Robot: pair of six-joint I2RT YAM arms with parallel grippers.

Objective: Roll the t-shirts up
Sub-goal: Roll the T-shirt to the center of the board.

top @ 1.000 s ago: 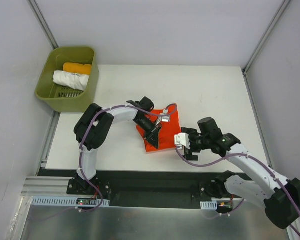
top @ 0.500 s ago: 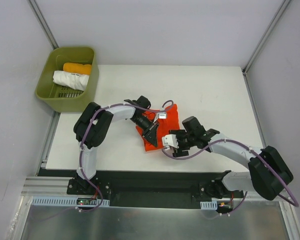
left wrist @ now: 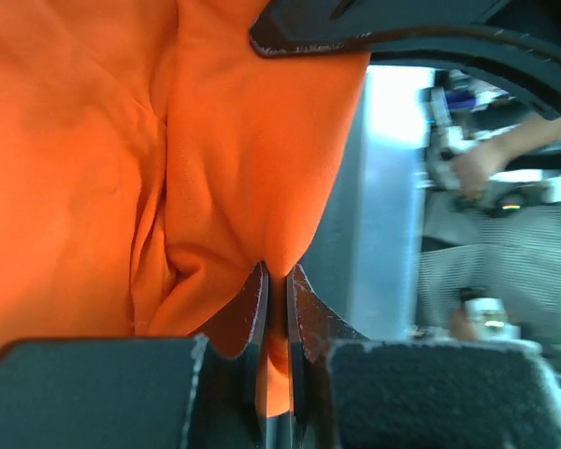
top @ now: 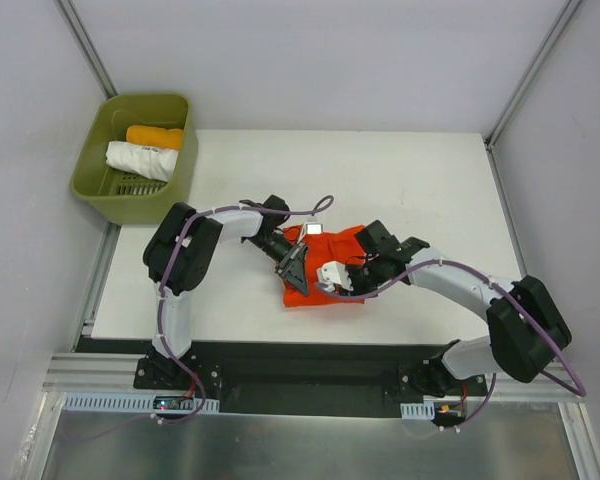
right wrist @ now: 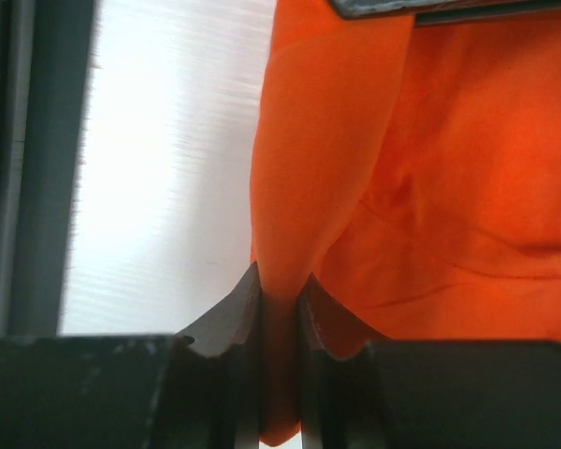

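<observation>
- I see the red-orange t-shirt (top: 315,295) bunched on the table (top: 440,190), near its front edge, between my two arms.
- My left jaws are clenched on a fold of its cloth, as the left wrist view shows close up.
- My right jaws pinch another fold at the shirt's edge, with bare table beside it.
- An olive basket (top: 92,186) by the table's far left corner holds an orange roll (top: 155,136) and a white roll (top: 140,160).

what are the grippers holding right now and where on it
Both hold the t-shirt: the left gripper pinches a fold at its edge, the right gripper pinches another edge fold.
</observation>
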